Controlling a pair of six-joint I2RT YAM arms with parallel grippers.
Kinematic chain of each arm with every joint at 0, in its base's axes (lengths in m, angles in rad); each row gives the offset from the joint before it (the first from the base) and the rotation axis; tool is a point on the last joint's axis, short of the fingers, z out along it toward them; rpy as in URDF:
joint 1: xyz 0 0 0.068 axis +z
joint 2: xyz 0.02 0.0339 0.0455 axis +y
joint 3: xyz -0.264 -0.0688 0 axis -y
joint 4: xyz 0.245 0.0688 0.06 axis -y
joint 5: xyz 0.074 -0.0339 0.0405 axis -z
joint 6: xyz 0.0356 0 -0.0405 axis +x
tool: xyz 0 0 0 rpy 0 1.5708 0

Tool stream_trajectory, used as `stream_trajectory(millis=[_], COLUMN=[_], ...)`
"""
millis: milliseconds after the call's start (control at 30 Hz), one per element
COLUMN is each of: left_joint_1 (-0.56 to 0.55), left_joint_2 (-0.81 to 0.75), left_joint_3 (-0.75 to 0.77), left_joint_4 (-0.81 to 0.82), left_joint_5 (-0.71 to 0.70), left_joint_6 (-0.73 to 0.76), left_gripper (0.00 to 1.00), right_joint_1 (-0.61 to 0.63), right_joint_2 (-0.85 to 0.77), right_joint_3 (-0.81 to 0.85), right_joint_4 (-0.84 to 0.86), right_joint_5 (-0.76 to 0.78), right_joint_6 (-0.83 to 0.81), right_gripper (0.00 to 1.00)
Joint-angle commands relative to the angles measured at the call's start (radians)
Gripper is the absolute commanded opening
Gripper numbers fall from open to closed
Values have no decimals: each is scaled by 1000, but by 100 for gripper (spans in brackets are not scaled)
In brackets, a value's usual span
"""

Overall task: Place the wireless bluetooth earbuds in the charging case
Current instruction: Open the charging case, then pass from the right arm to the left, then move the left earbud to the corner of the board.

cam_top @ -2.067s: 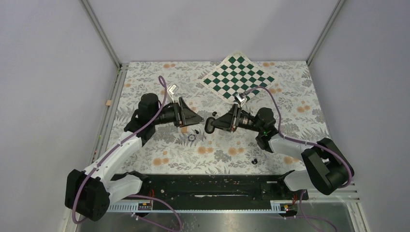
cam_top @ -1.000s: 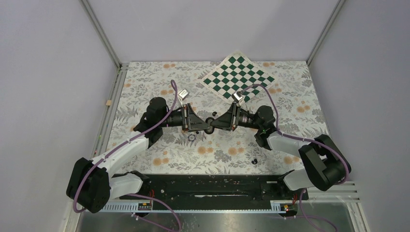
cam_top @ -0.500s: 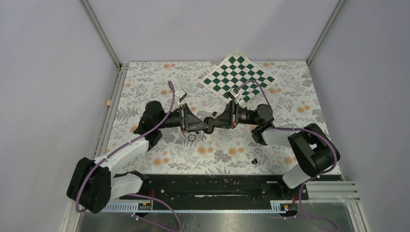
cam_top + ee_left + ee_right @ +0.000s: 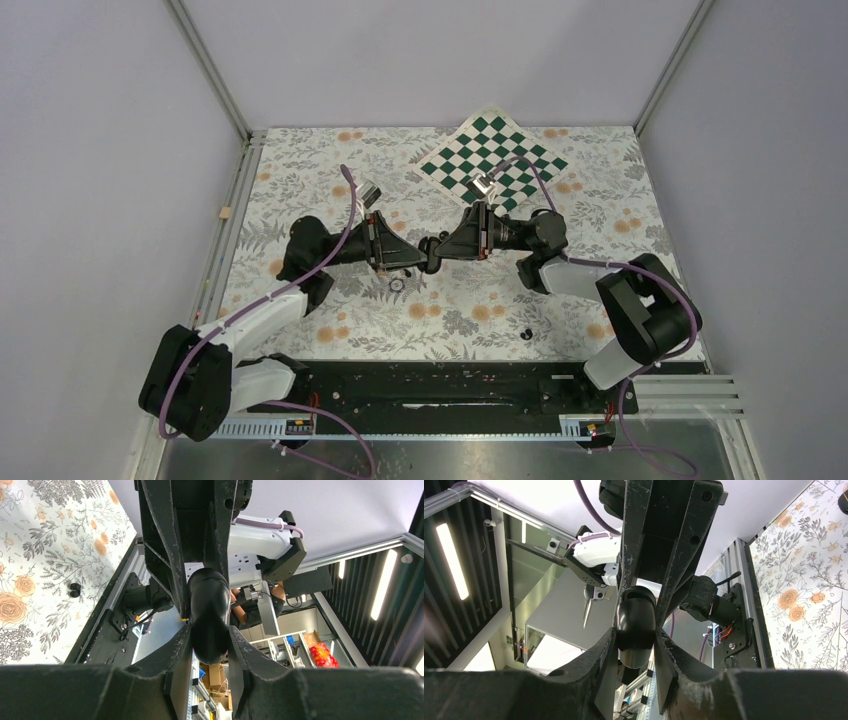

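The charging case [image 4: 431, 254], a black rounded oval, is held above the floral cloth between both grippers, which meet tip to tip at the middle. My left gripper [image 4: 425, 259] is shut on one end of it; in the left wrist view the case [image 4: 209, 615] sits pinched between my fingers [image 4: 182, 650]. My right gripper [image 4: 438, 250] is shut on the other end; the case [image 4: 636, 625] fills its jaws. One tiny black earbud [image 4: 527, 332] lies on the cloth near the front edge and also shows in the left wrist view [image 4: 75, 589]. I cannot make out the second bud for sure.
A small dark ring with a pale centre [image 4: 397, 283] lies on the cloth just below the left gripper. A green and white chequered cloth [image 4: 493, 160] lies at the back. A small tan strip [image 4: 225, 212] sits at the left edge. A black rail [image 4: 430, 385] runs along the near edge.
The right gripper held the case alone while the left gripper stood apart. The left gripper came in and closed on the case. Both have since risen slightly together.
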Motion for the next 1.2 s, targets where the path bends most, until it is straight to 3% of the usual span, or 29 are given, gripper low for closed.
stream_trajectory(millis=[0,100,300,500,633,667,733,800,867,933,1067,1167], left_joint_1=[6,9,17,23,25,28,35,38,43,47,46,46], left_joint_2=[-23,-21,-42,-68,-85,-93,-110,-115,-109,-93,-42,-10], left_joint_3=[41,41,38,53,77,91,128,193,241,265,275,272], left_joint_4=[285,279,222,116,-64,-174,-383,-652,-821,-914,-986,-1016], left_joint_5=[23,20,19,17,16,15,-5,-43,-81,-103,-137,-164], left_joint_6=[-98,-98,-67,-1,111,158,286,450,559,610,650,669], left_gripper=[0,0,0,0,0,0,0,0,0,0,0,0], right_joint_1=[-13,-21,-34,-37,-57,-64,-78,-83,-82,-83,-83,-83], right_joint_2=[48,51,6,-80,-142,-164,-230,-314,-390,-458,-538,-580], right_joint_3=[16,13,-13,-6,-6,-6,3,51,135,179,202,176], right_joint_4=[-14,-22,-162,-442,-516,-569,-766,-1143,-1521,-1754,-1976,-2018], right_joint_5=[-95,-69,-20,22,46,57,94,198,399,622,928,968], right_joint_6=[-45,-55,-169,-358,-380,-411,-527,-736,-926,-1005,-998,-970], right_gripper=[26,33,57,62,68,76,82,89,99,100,100,99])
